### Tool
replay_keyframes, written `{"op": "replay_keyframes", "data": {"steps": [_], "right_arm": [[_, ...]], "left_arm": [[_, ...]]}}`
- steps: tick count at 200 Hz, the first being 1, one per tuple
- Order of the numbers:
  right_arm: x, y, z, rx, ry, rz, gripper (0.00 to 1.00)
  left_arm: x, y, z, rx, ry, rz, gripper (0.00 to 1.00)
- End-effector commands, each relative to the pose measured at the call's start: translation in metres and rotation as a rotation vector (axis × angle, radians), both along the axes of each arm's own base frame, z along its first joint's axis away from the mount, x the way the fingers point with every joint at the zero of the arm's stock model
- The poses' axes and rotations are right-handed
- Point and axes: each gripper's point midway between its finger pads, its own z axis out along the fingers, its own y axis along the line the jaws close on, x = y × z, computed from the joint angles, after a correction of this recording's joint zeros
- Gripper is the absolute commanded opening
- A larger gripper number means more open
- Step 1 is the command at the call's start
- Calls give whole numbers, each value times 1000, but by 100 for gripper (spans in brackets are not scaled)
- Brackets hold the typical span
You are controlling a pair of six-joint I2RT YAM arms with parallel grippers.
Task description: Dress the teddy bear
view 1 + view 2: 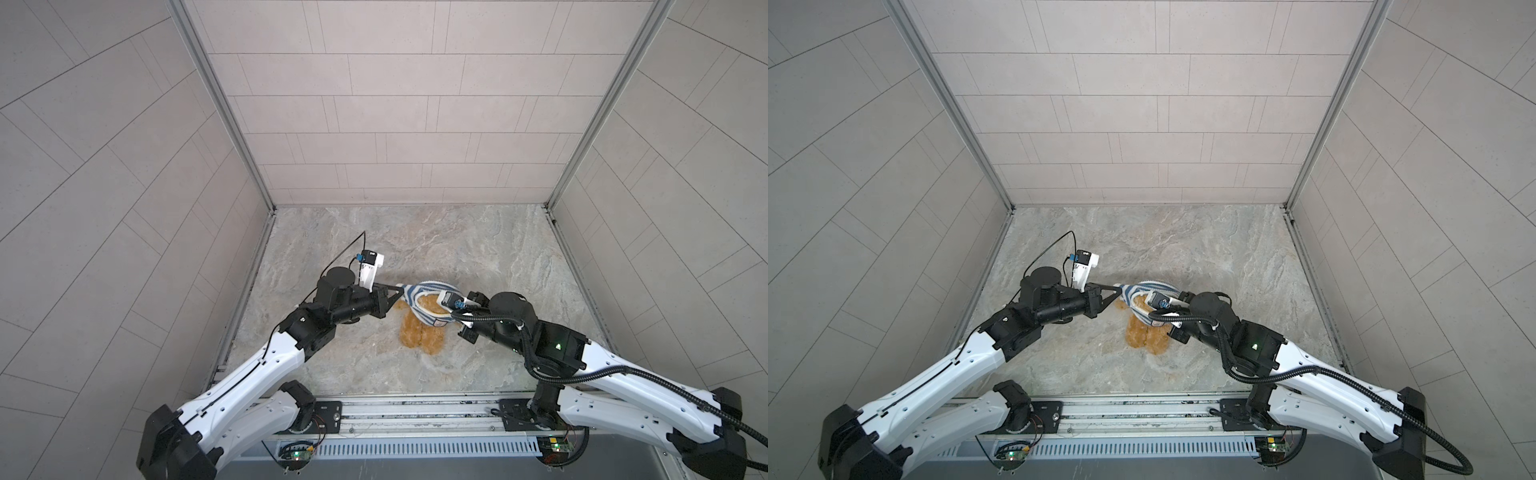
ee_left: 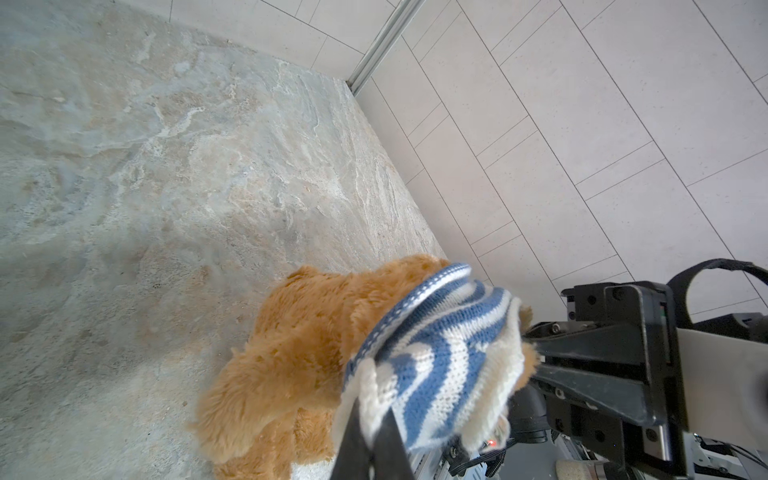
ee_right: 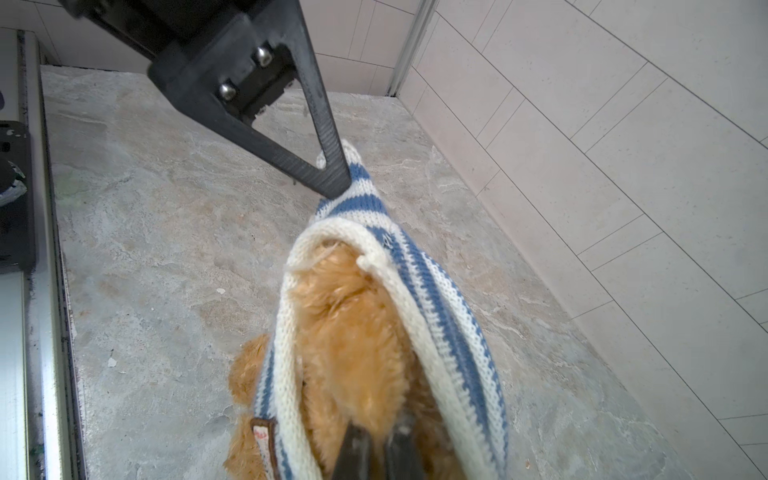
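— Progress on dressing?
— We have the shirt (image 1: 430,287) over the teddy bear's (image 1: 419,338) head only; belly and legs lie bare near the middle of the table (image 1: 498,257), feet toward 6 o'clock.
— Grips?
— Our left gripper (image 1: 397,286) pinches the shirt's end at 9 o'clock of the head; our right gripper (image 3: 374,451) is at the fur inside its opening at 3 o'clock.
— Remaining?
— We judge pulling down and threading arms. Only tiled walls (image 1: 415,124) around; our right wrist camera (image 1: 451,300) crowds the opening.
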Motion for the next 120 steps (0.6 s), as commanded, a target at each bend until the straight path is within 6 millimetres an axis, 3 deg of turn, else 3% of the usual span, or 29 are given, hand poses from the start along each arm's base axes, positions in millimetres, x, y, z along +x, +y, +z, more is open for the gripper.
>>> {"op": "replay_keyframes", "data": {"steps": [1,65,109,120], "right_arm": [[-9,4,7,7,-46,61,0],[-19,2,14,43,-82,87,0],[-23,7,23,99,-72,105,0],[-24,10,27,128,-69,119,0]], "left_arm": [[13,6,-16,26,10,60,0],[25,8,-59,87,89,94,0],[24,14,-76,142,103,105,0],[20,5,-81,138,106,91,0]]}}
